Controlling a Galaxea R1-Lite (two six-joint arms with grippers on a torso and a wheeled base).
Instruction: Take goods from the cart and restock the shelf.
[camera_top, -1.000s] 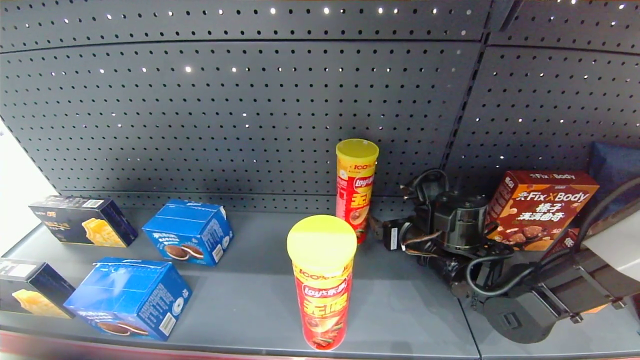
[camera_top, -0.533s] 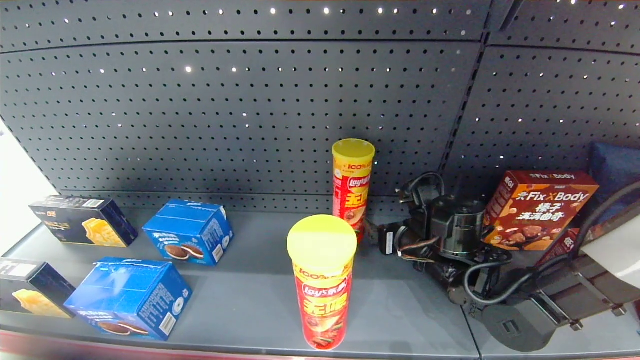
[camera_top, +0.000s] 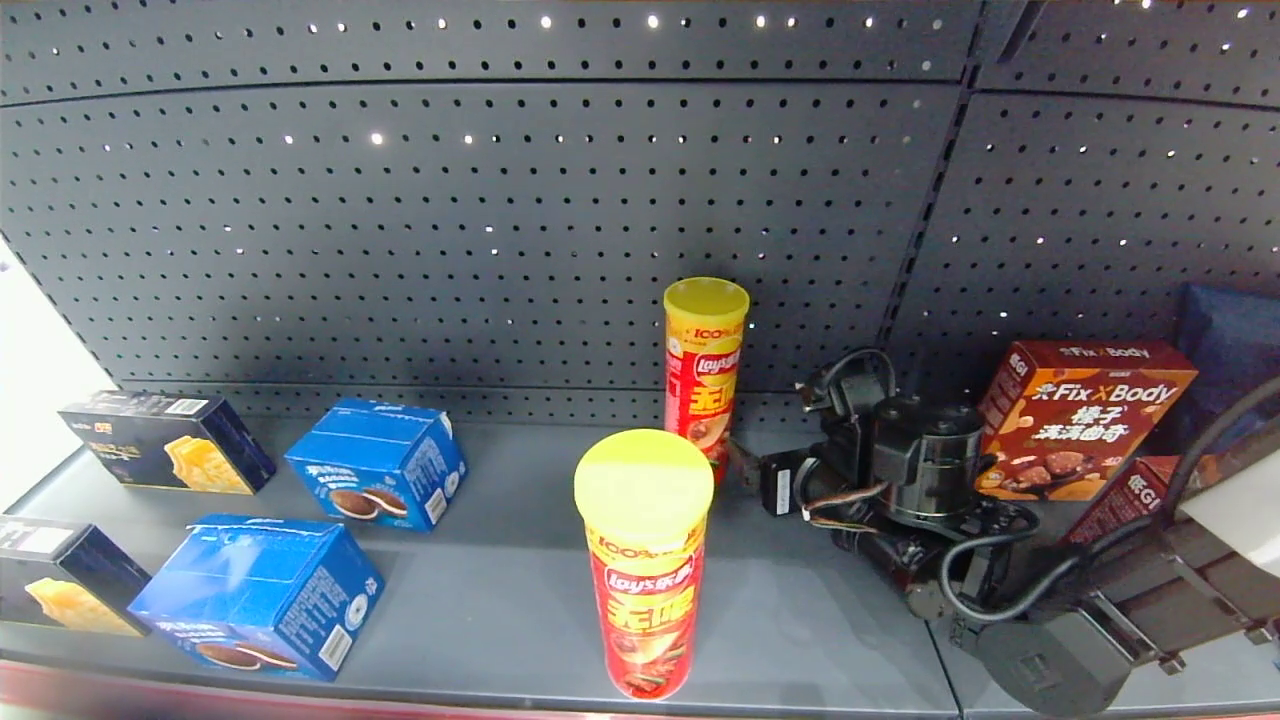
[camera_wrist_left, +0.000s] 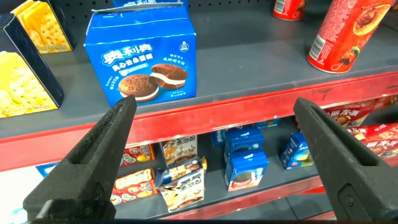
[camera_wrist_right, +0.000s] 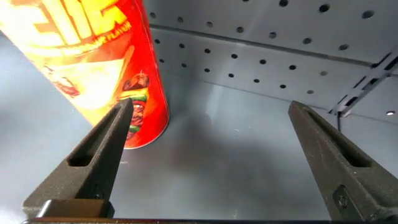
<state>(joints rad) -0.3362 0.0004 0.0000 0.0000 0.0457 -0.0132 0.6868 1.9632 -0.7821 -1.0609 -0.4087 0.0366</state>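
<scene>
- Against the shelf's (camera_top: 500, 570) back edge, about midway along, the back chip can (camera_top: 706, 370) stands upright with its yellow lid on, close to the perforated back panel (camera_top: 500, 250).
- It is likely light and stiff-walled but thin. A hard squeeze could dent it, and the glossy wrap may slip. Being tall and narrow, it would tip from a sideways knock.
- The best hold is probably across the round body, around or below mid-height, with the lid left alone.
- The right gripper (camera_wrist_right: 208, 112) sits low over the shelf just beside that can, on the side away from the cookie boxes. Its jaws are spread wide with nothing between them, and one finger is near the can's base.
- The front chip can (camera_top: 645, 560) is upright near the front edge, well apart from the back one.
- The left gripper (camera_wrist_left: 214, 102) hangs before the front edge, spread wide and holding nothing.
- The shelf is smooth grey metal, so goods may slide on it.
- Two blue cookie boxes (camera_top: 378, 462) and two dark boxes (camera_top: 165, 442) lie toward the left end, and a brown box (camera_top: 1085, 420) leans near the right end.
- Lower shelves (camera_wrist_left: 245, 162) hold more goods.
</scene>
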